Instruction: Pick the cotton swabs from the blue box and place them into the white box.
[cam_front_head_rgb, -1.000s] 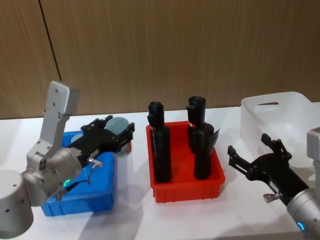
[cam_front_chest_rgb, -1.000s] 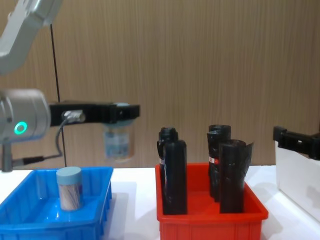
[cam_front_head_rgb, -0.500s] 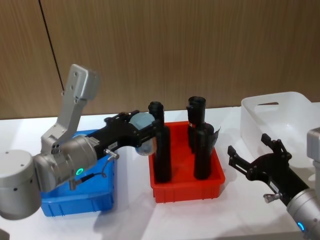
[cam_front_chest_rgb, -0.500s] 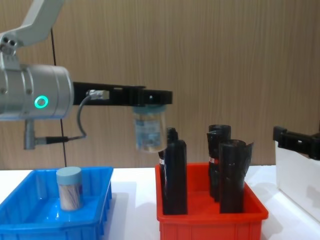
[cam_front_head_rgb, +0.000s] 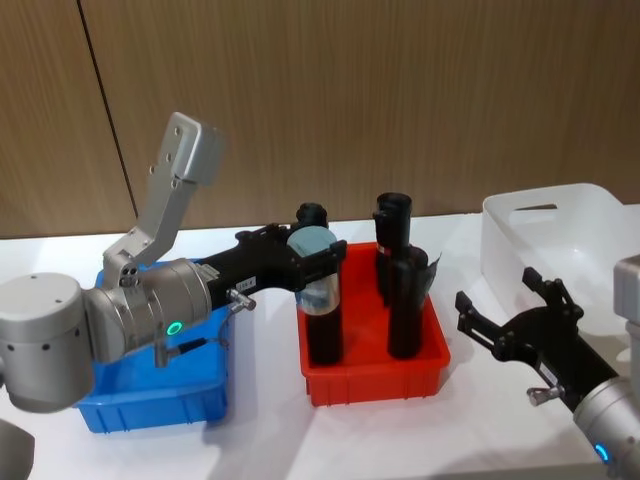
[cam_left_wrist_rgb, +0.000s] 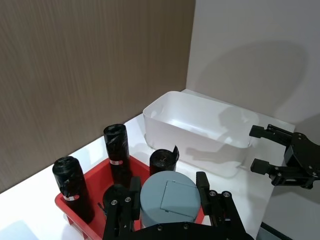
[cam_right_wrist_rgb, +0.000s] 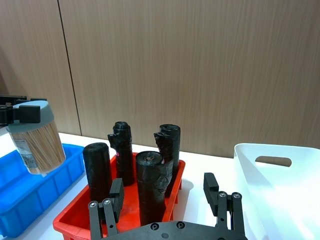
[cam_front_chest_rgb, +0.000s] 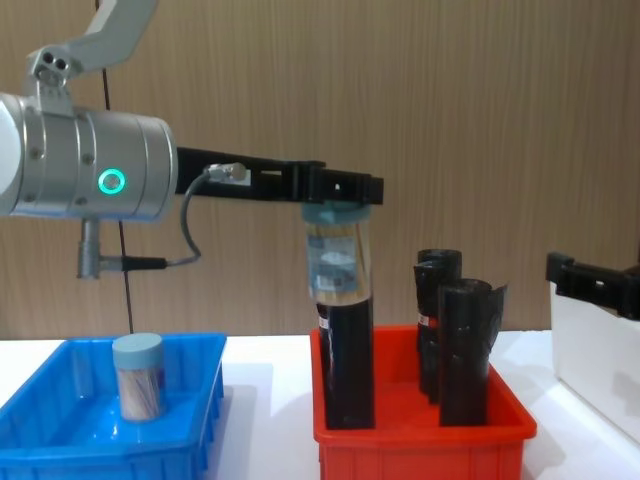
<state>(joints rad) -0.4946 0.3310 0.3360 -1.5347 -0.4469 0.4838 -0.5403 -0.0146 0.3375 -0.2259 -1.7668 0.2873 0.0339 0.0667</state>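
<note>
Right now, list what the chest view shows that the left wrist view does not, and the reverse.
Chest view, not left wrist: the blue box with a second swab jar standing in it. Left wrist, not chest: the white box's open inside and the right tool's spread fingers. Both: the left tool gripping the lifted swab jar above the red bin of black rolls.

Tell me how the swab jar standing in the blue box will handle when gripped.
Probably light: the jar is small, clear, holding only swabs. Round and smooth, it could roll if tipped in the blue box. Likely rigid: the left gripper clamps a matching jar without visible denting.
</note>
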